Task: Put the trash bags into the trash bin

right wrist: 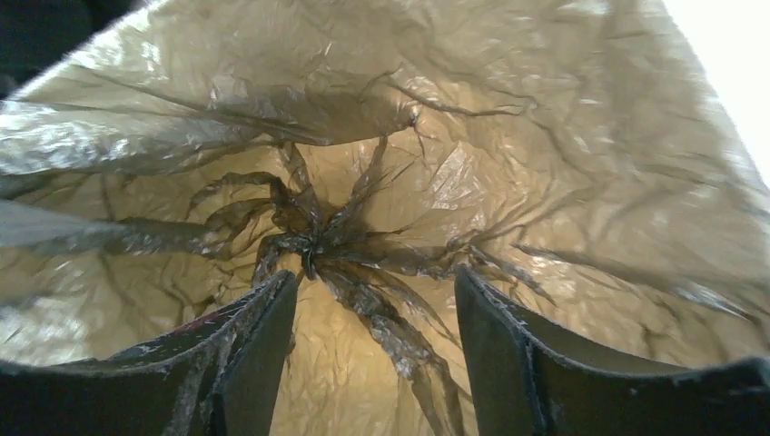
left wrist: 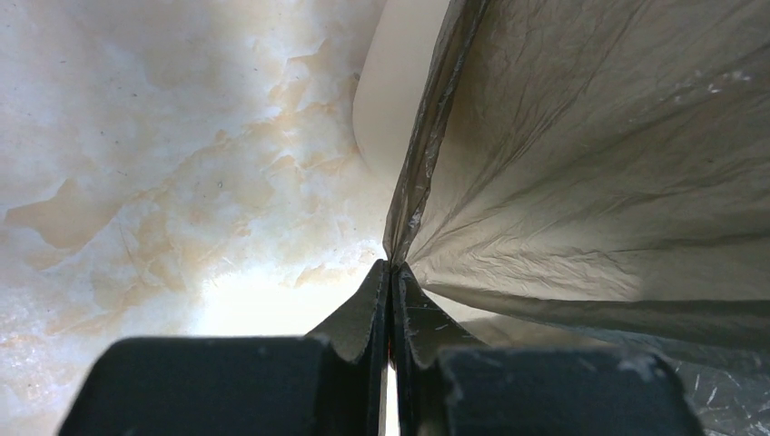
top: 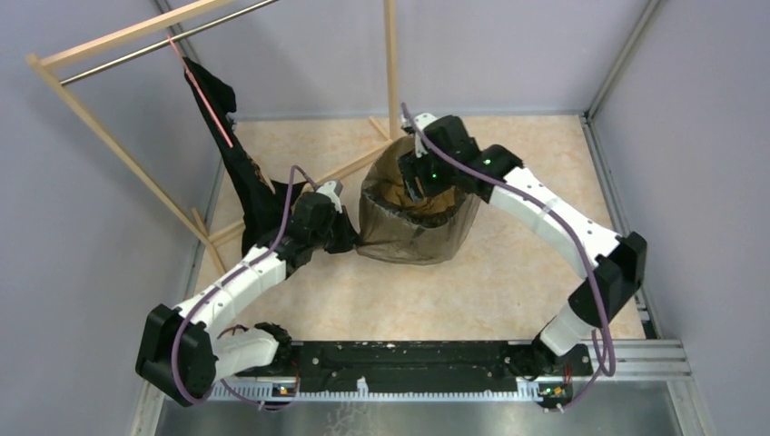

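Note:
A translucent grey-brown trash bag is draped over and into the trash bin, which shows only as a shape through the film in the top view. In the left wrist view the bin's cream wall is bare beside the bag's skirt. My left gripper is shut on the bag's edge at the bin's lower left. My right gripper is open and reaches down inside the bag's mouth, with the bag's gathered bottom seam just beyond its fingertips.
A wooden rack stands at the back left, and a black sheet hangs from it down to the floor near my left arm. Grey walls close in the marbled table on three sides.

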